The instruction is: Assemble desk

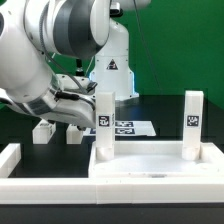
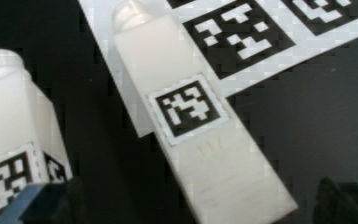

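gripper (image 2: 190,200) jaws apart, over a loose leg (image 1: 104,122), contact unclear | tabletop tray (image 1: 150,168) at front, first leg upright at exterior view's left, second leg (image 1: 192,120) upright at its right | two loose legs (image 1: 42,130) lying behind, near marker board (image 1: 128,127)

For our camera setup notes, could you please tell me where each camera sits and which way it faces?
Exterior view: off the arm, low by the table edge, facing across the tabletop and its two upright legs toward the arm, much of which shows.
Wrist view: on the wrist, looking down on a loose leg lying on the black table; of the open claw only the fingertips show.
Shared: the loose legs and the marker board.
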Robot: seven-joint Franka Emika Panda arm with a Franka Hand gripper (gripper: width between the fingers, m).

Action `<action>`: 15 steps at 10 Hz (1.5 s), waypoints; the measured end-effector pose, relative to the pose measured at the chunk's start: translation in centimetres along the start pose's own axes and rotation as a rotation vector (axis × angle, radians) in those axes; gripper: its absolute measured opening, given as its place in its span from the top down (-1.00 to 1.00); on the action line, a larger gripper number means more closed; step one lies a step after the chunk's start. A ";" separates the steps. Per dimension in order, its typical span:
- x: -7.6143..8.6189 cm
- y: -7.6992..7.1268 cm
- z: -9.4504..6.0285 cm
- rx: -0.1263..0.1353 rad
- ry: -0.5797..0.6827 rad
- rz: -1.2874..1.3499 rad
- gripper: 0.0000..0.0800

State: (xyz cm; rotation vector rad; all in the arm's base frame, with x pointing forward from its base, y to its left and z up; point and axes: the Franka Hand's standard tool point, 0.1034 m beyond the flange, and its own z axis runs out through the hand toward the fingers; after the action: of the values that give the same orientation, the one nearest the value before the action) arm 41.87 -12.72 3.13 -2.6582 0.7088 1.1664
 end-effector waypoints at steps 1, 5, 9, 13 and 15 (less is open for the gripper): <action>0.0 0.0 0.0 0.000 -0.001 0.000 -0.62; -1.0 0.0 0.6 0.036 -0.063 0.014 -0.62; -0.8 -0.4 0.7 0.028 -0.058 0.013 -0.62; 0.6 -0.3 2.0 0.011 -0.039 0.029 -0.62; 0.6 -0.2 2.1 0.005 -0.040 0.041 -0.62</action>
State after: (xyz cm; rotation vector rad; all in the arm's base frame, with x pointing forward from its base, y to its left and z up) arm 40.95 -12.05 1.22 -2.6202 0.7613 1.2233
